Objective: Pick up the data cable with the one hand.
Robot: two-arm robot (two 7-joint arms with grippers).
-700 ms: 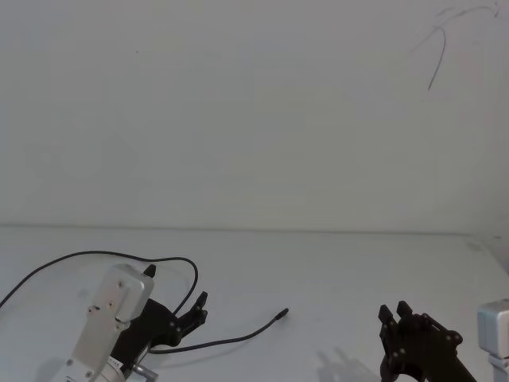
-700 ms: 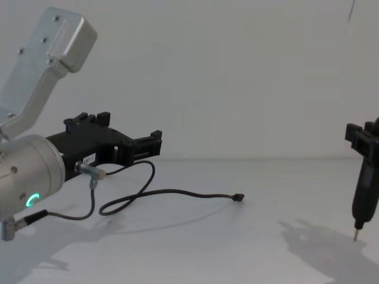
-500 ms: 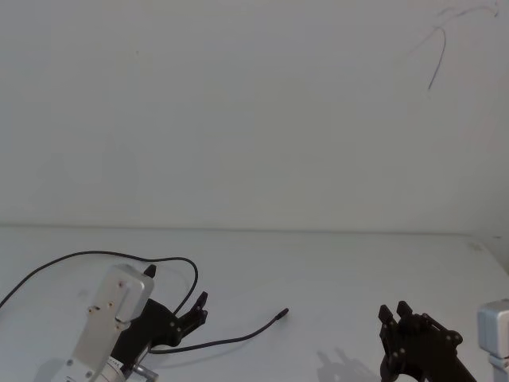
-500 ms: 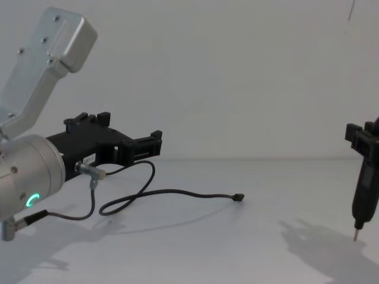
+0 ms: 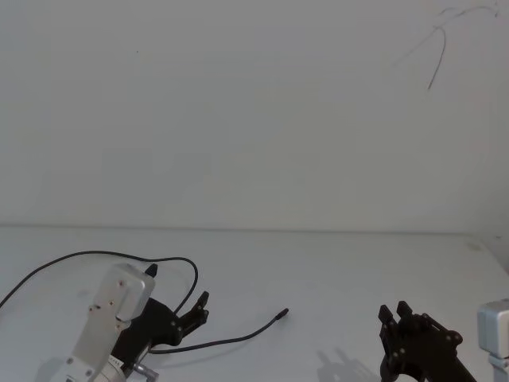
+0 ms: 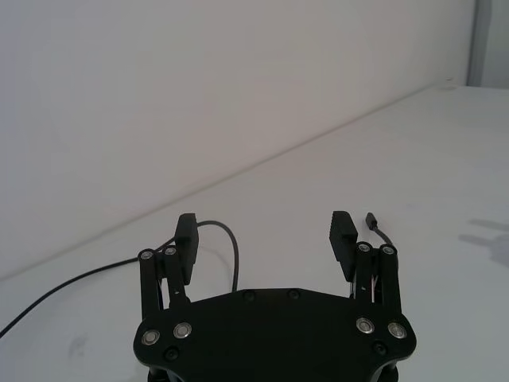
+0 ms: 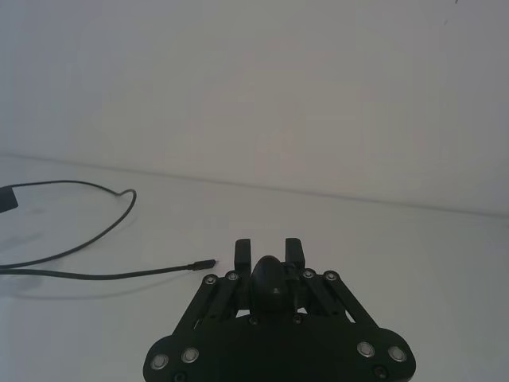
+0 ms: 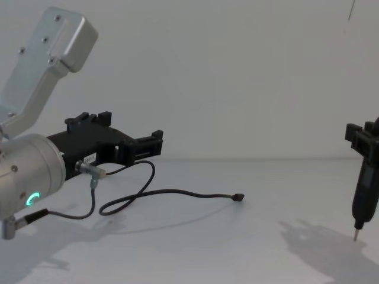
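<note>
The data cable [image 5: 231, 341] is a thin black cord on the white table. It loops from the left edge round behind my left arm and ends in a small plug [image 5: 284, 313]. The one hand, my left gripper [image 5: 199, 309], is black and blocky on a silver wrist with a green ring light. It hovers open well above the table near the cable's bend [image 8: 148, 177]. In the left wrist view the cable's curve [image 6: 232, 248] lies on the table between the spread fingers of my left gripper [image 6: 265, 235]. My right gripper [image 5: 394, 312] stays parked at the near right, shut, pointing level.
A short dark wire with a silver plug [image 8: 89, 171] hangs from my left wrist. The white table runs back to a plain white wall [image 5: 254, 119], which has a thin dark line [image 5: 436, 64] at its top right. Open tabletop lies between the two grippers.
</note>
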